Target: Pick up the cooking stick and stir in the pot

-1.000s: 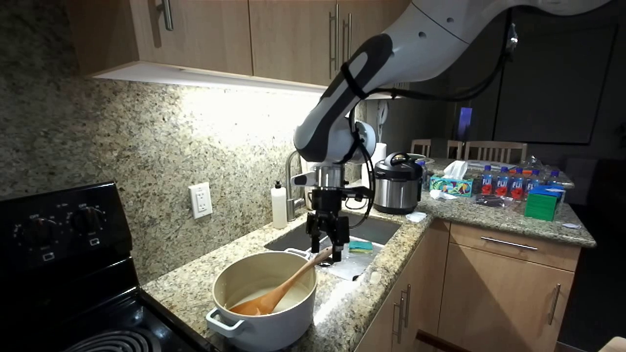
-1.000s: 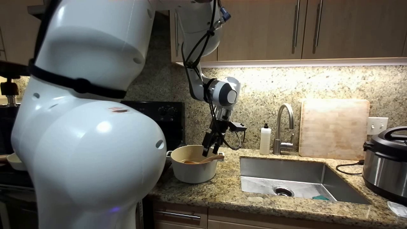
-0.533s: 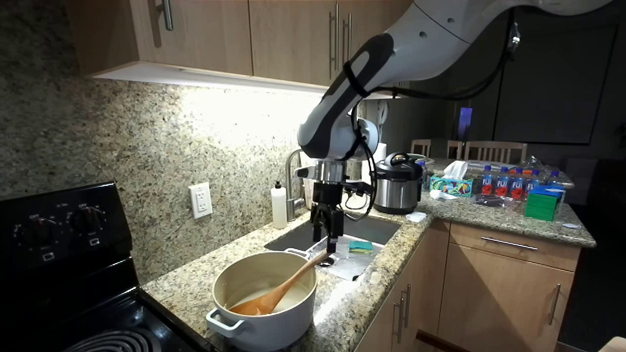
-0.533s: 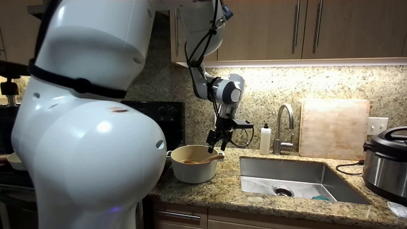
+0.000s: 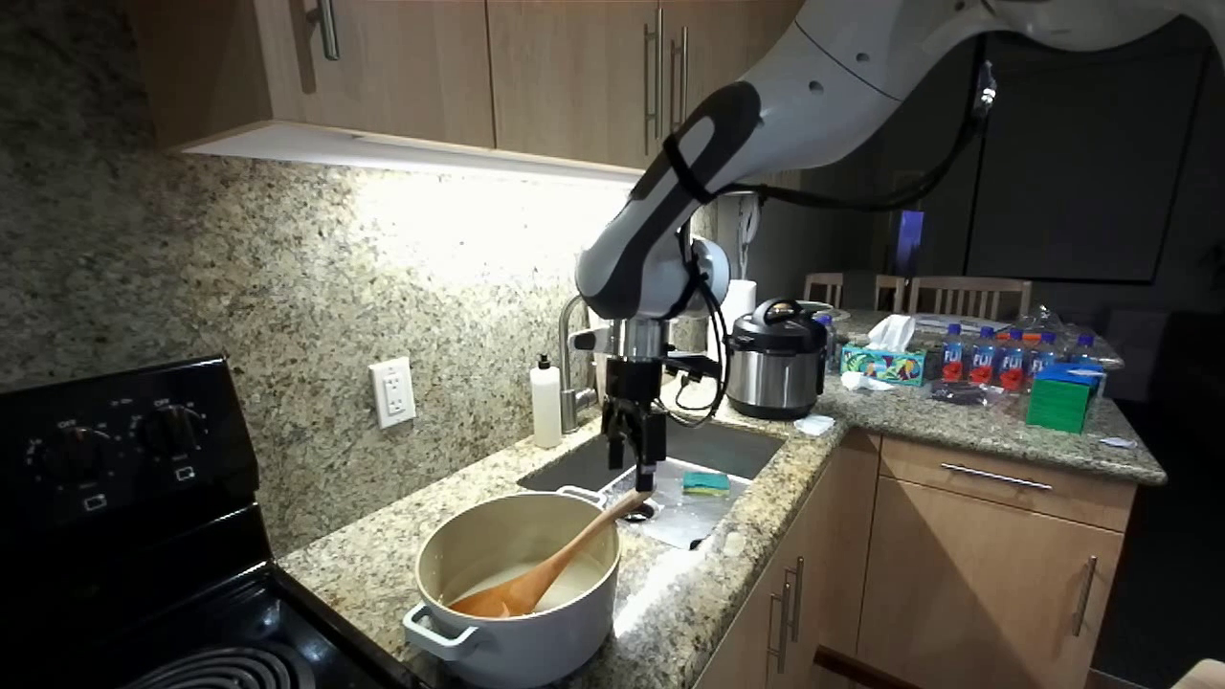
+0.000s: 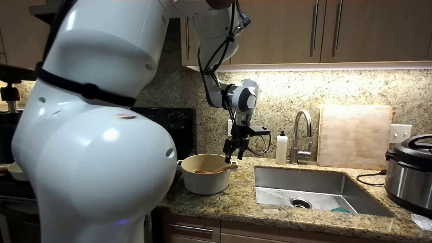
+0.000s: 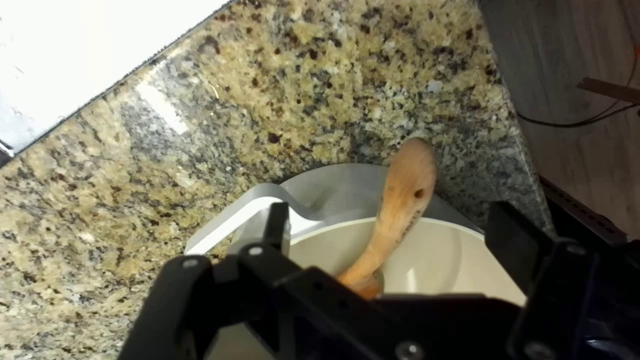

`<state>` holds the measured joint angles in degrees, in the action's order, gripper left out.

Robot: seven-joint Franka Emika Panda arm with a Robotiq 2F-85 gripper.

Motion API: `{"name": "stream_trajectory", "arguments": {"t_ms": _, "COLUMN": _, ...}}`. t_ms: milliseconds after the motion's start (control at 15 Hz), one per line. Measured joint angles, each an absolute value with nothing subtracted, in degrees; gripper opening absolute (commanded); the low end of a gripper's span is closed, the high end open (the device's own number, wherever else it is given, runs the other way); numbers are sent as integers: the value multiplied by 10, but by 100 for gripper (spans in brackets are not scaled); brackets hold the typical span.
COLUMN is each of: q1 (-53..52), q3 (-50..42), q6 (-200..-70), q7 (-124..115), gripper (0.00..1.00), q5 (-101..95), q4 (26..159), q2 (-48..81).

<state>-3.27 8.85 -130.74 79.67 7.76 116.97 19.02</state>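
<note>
The pot, cream-white with a side handle at each end, stands on the counter beside the stove. Inside it leans the cooking stick, a light-brown wooden spoon with its head on the pot floor and its handle over the rim toward the sink. In an exterior view my gripper hangs just above the handle end, jaws wide apart. From the wrist view the handle appears in the gap between the fingers, ungripped; whether a fingertip touches it I cannot tell. The gripper body covers the spoon's head there.
The sink lies beside the pot, holding a sponge. Behind stand a soap bottle, a faucet and a cutting board. A dark lidded cooker stands past the sink.
My gripper has shifted toward the sink side, over the handle end. The pot and the cooking stick have stayed in place.
</note>
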Motion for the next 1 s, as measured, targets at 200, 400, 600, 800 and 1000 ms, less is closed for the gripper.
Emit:
{"name": "stream_trajectory", "arguments": {"t_ms": 200, "q1": -33, "q3": 94, "q6": -1299, "q7": 797, "gripper": 100, "q5": 71, "q4": 1151, "q2": 215}}
{"name": "stream_trajectory", "arguments": {"t_ms": 400, "q1": -33, "q3": 95, "q6": -1298, "q7": 797, "gripper": 74, "q5": 68, "q4": 1140, "q2": 235}}
{"name": "stream_trajectory", "arguments": {"t_ms": 600, "q1": -31, "q3": 94, "q6": -1291, "q7": 797, "gripper": 63, "q5": 68, "q4": 1135, "q2": 246}}
{"name": "stream_trajectory", "arguments": {"t_ms": 800, "q1": -30, "q3": 94, "q6": -1289, "q7": 797, "gripper": 42, "q5": 68, "q4": 1134, "q2": 249}}
{"name": "stream_trajectory", "arguments": {"t_ms": 1000, "q1": -31, "q3": 96, "q6": -1289, "q7": 797, "gripper": 23, "q5": 67, "q4": 1133, "q2": 249}}
